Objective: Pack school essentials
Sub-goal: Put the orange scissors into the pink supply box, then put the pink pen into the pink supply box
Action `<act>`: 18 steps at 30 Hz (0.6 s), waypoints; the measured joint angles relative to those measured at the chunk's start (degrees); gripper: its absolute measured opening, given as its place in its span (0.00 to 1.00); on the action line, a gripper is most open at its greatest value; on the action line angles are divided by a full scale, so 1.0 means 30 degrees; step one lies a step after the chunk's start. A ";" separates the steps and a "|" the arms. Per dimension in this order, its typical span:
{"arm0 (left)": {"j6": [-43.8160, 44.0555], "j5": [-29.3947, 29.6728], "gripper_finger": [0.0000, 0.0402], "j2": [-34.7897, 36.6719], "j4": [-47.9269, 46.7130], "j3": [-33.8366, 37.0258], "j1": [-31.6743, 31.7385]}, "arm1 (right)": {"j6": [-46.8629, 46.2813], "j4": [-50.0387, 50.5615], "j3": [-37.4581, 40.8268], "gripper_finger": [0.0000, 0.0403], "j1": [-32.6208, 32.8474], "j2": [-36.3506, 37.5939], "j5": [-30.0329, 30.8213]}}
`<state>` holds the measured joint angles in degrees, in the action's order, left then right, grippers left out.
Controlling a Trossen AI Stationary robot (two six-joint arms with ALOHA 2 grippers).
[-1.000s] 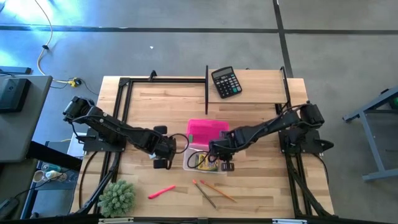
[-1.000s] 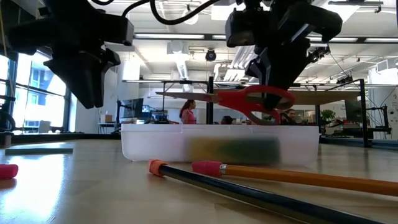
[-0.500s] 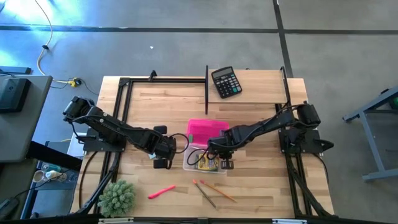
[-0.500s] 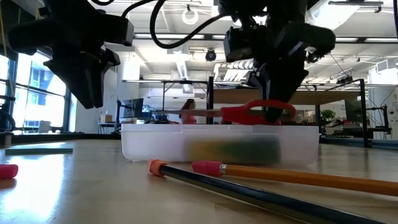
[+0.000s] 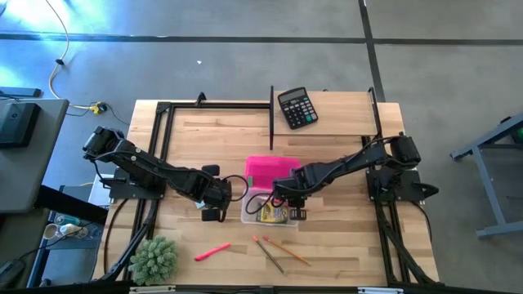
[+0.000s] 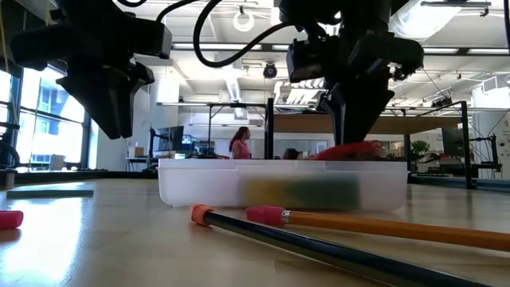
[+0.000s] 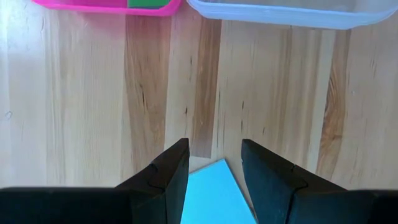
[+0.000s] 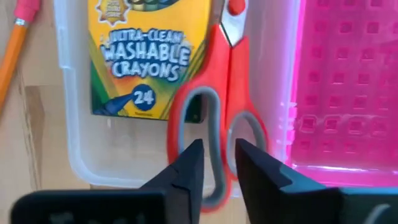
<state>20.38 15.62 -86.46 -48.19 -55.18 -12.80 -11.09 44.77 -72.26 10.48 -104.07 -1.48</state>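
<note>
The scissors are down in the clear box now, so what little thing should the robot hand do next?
Probably open a bit more and lift straight up. The scissors already lie in the clear box beside the crayons, yet the right hand sits around one handle loop, fingers only slightly apart.

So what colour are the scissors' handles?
Red with grey inner rims, on the scissors; right wrist view shows it best.

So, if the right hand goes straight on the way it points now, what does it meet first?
Probably the red-handled scissors: the right hand sits just above their handle loops in the clear box, though depth is unclear.
</note>
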 joint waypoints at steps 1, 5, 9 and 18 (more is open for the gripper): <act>0.0000 0.0006 0.34 0.0000 -0.0006 0.0000 0.0000 | -0.0005 0.0003 0.0004 0.22 0.0000 0.0000 0.0118; 0.0000 -0.0001 0.34 0.0000 0.0007 0.0000 0.0007 | -0.0034 0.0000 0.0004 0.28 0.0000 0.0000 0.0328; 0.0000 -0.0001 0.34 0.0000 0.0006 0.0000 0.0007 | -0.0197 0.0233 0.0002 0.29 0.0000 0.0000 0.0314; -0.0007 -0.0001 0.34 0.0000 0.0001 0.0000 0.0007 | -0.1140 0.1763 -0.0744 0.29 0.0044 0.0394 0.0365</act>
<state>20.36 15.62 -86.46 -48.18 -55.18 -12.78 -14.51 50.06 -74.49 10.61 -102.89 -0.38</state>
